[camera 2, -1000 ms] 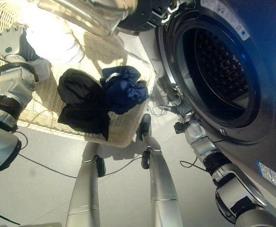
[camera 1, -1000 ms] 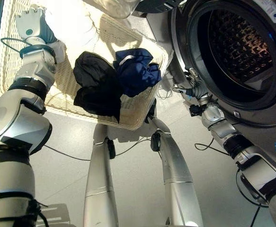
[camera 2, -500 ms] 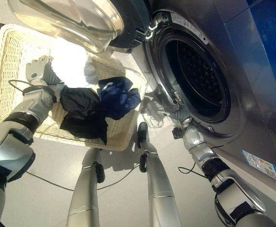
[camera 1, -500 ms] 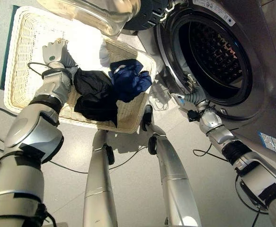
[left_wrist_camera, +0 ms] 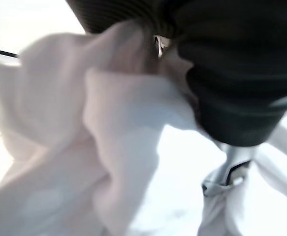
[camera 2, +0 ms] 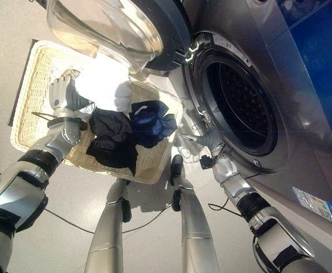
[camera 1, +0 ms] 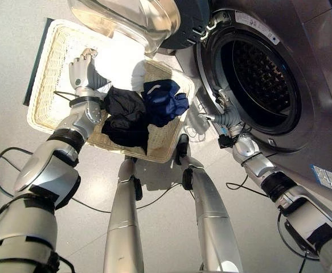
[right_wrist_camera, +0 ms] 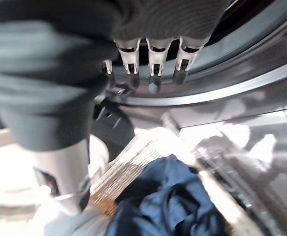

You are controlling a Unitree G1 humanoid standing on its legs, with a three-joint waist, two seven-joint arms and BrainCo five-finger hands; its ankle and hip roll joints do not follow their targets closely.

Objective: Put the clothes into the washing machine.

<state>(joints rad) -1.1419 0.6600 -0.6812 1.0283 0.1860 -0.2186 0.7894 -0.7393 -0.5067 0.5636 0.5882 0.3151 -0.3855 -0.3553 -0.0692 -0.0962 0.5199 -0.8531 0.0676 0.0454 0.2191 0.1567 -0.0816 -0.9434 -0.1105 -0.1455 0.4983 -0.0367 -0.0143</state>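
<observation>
My two head views look steeply down, side by side, sharing the cream wicker laundry basket and the grey front-loading washing machine. My left wrist view sits very close against bunched white cloth; my right wrist view faces the drum rim.

A basket of clothes sits on the floor, left of the washing machine.
</observation>
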